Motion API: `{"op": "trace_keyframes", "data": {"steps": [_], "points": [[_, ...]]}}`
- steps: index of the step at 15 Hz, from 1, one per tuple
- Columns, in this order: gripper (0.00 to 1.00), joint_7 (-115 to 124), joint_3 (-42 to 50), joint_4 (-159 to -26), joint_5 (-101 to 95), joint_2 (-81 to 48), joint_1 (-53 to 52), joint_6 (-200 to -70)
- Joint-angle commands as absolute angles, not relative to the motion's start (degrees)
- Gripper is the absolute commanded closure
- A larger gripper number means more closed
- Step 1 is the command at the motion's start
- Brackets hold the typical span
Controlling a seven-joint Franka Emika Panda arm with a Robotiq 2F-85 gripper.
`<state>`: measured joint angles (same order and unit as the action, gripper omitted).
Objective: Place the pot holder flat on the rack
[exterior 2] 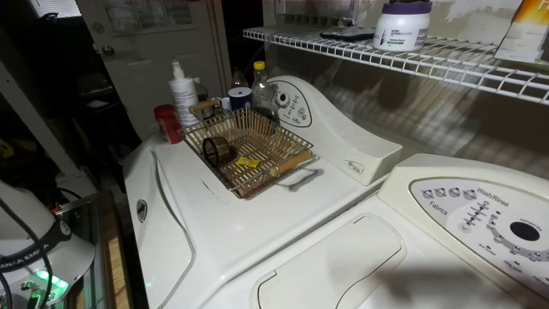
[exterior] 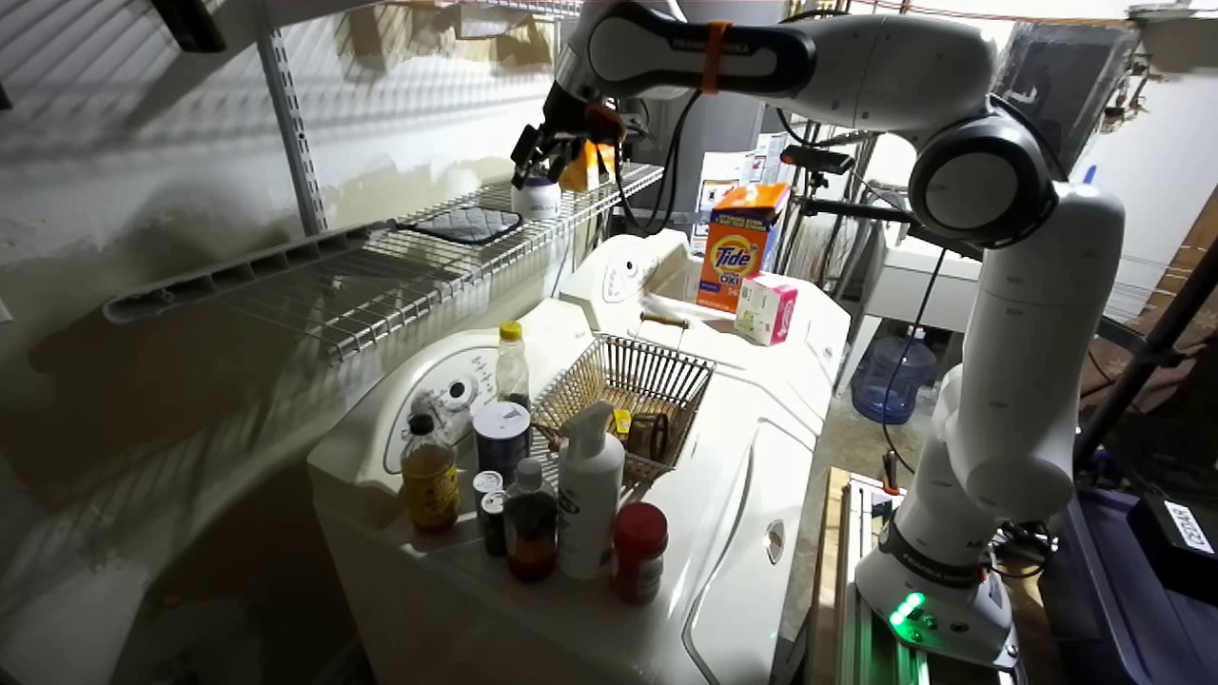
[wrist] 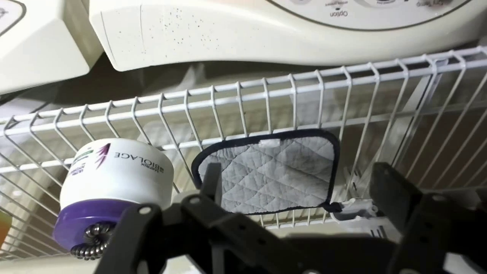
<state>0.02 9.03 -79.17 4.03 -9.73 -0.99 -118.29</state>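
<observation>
The pot holder point(wrist: 274, 179) is a grey quilted pad with a dark edge and a small loop at one corner. It lies on the wire rack point(wrist: 239, 93); it also shows in both exterior views point(exterior: 468, 225) point(exterior 2: 348, 34). It looks flat. The rack's front rim shows in both exterior views point(exterior: 428, 306) point(exterior 2: 386, 64). My gripper point(wrist: 296, 171) is open and empty, its fingers apart, with the pad seen between and beyond them. In an exterior view the gripper point(exterior: 540, 162) is above the rack, over a white jar, apart from the pad.
The white jar point(wrist: 114, 171) with a purple lid stands on the rack beside the pad. An orange box point(exterior: 588, 167) is farther along the rack. A grey plastic strip point(exterior: 247, 266) lies along the wall side. Below, a wire basket point(exterior 2: 253, 167) and several bottles stand on the machine.
</observation>
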Motion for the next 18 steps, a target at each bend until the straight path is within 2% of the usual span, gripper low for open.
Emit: {"op": "trace_keyframes", "data": {"steps": [1,8,9,18], "points": [[0.0,-6.1,8.7,-86.1,3.8,-3.4,-0.9,-117.0],[0.0,-12.2,7.0,-92.1,5.6,2.9,1.2,-113.8],[0.0,-10.1,6.8,-88.8,4.3,-0.2,1.3,-115.6],[0.0,-11.0,6.6,-90.7,4.4,1.5,1.5,-114.1]]}}
